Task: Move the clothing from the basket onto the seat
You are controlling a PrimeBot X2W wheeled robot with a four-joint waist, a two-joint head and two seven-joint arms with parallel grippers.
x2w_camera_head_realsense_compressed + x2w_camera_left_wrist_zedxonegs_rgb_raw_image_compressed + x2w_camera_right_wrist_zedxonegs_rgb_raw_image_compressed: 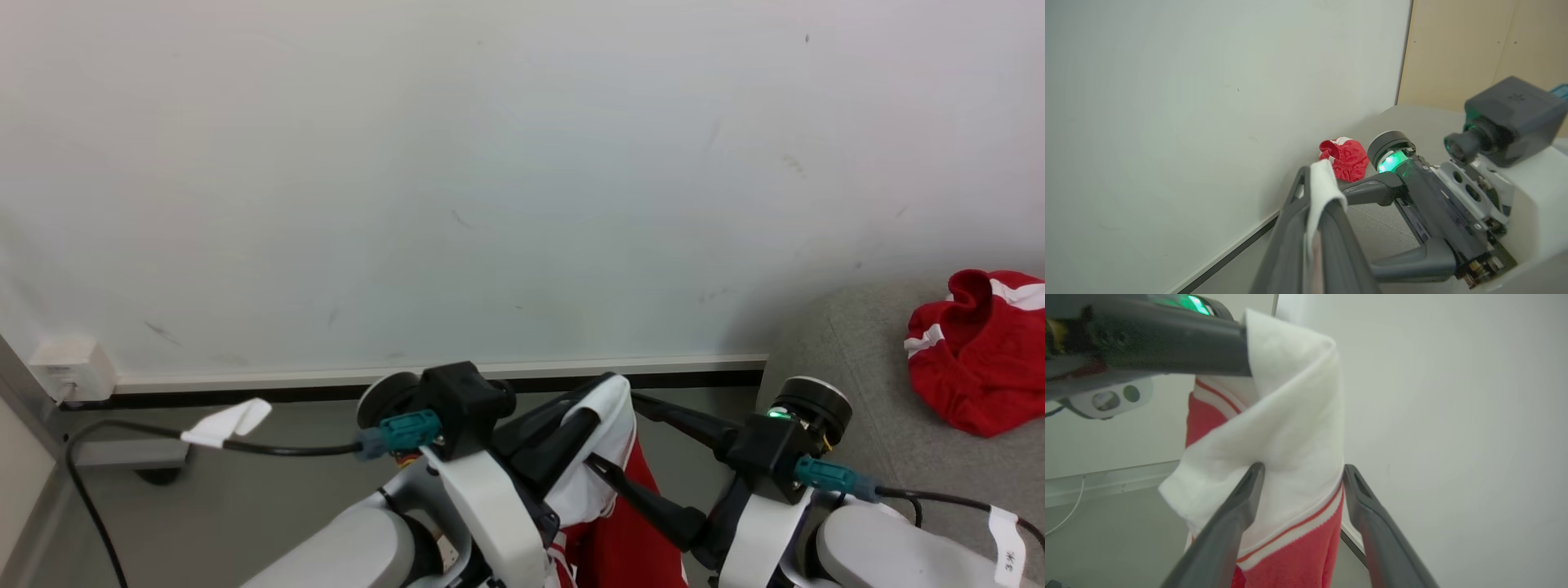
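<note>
- We see a big pale wall. It stands behind the seat and runs on far to the left of it.
- The grey floor lies to the left of the seat.
- The grey seat sits right up against the wall. We use it as our marker for every place here.
- A red and white garment hangs in the air just left of the seat, over the floor. It does not touch the seat. Its top part is white, and lower down it is red with a striped band.
- 1 red garment with white stripes lies crumpled on the seat, near the wall. It is well apart from the hanging one.
- The left gripper is to the left of the seat. Its 2 dark fingers are squeezed together on the white top edge of the red and white garment and hold it up.
- The right gripper reaches in from the seat's side. Its 2 fingers are spread wide. The white cloth sits in the gap between them, but they do not pinch it.
- A small white box is low on the wall, far to the left of the seat.
</note>
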